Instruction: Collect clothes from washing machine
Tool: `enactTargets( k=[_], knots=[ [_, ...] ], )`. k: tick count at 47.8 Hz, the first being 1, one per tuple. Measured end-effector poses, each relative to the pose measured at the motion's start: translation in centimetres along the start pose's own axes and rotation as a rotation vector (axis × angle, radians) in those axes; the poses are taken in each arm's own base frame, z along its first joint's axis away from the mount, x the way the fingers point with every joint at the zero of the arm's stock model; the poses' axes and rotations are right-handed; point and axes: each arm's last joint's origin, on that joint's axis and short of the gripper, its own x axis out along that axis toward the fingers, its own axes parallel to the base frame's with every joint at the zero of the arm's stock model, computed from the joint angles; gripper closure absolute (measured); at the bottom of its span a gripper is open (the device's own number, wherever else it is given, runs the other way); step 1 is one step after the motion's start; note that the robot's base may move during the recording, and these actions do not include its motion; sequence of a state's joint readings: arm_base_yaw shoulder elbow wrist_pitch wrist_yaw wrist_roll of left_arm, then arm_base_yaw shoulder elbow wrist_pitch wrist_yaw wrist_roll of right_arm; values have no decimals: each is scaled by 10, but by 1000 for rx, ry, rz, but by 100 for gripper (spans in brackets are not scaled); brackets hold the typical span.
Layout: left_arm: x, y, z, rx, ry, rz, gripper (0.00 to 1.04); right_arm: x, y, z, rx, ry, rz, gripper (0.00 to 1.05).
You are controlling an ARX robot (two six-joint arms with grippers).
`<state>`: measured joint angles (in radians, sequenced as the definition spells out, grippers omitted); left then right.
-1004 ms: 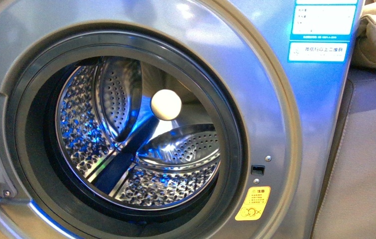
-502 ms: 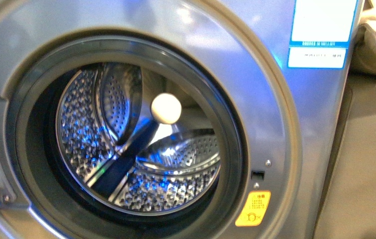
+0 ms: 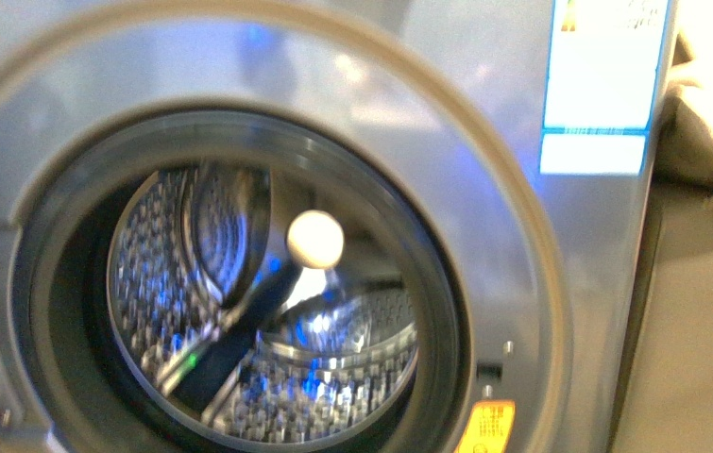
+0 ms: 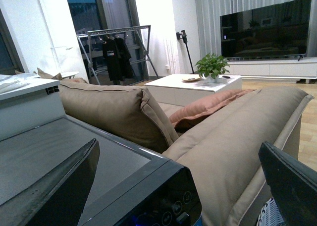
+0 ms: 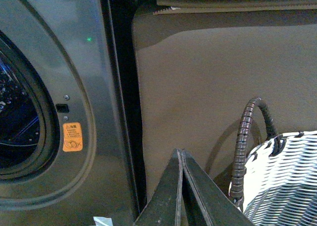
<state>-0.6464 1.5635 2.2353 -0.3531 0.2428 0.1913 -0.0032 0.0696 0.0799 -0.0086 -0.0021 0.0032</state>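
Note:
The grey washing machine fills the front view, its round porthole open onto the perforated steel drum. A pale ball-like knob shows at the drum's middle. A dark navy band runs from there to the lower left; the blur hides whether it is the clothes. My left gripper is open above the washer's top corner and black control panel, holding nothing. My right gripper is shut and empty, beside the washer's front near the orange sticker.
A grey-and-white woven basket with a dark handle stands close to the right gripper. A brown sofa side sits against the washer. Beige cushions lie behind the washer top, with a white coffee table beyond.
The washer's porthole, blue label and orange sticker have slid downward in the front view, and the picture has grown blurred. Nothing inside the drum has moved.

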Motion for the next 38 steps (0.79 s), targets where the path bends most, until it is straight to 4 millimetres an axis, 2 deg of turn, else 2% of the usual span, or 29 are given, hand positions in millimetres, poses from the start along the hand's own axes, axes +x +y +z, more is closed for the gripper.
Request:
enactTargets(
  k=[7, 10, 13, 17, 19, 30, 38],
  knots=[
    [0, 0, 0, -3, 1, 6, 7, 0, 0, -5, 0, 3, 0, 102],
    [5, 1, 1, -91, 126, 110, 7, 0, 0, -7, 0, 5, -1, 102],
    [-2, 4, 2, -177, 263, 238, 7, 0, 0, -8, 0, 5, 2, 102],
    [-5, 11, -4, -171, 312, 325, 7, 0, 0, -15, 0, 0, -2, 102],
    [-10, 16, -4, -167, 320, 352, 7, 0, 0, -20, 0, 6, 0, 102],
    [-51, 60, -2, -130, 290, 648, 7, 0, 0, -20, 0, 4, -1, 102],
    [-67, 76, -12, -95, 299, 774, 7, 0, 0, -20, 0, 4, -1, 102]
  ],
)
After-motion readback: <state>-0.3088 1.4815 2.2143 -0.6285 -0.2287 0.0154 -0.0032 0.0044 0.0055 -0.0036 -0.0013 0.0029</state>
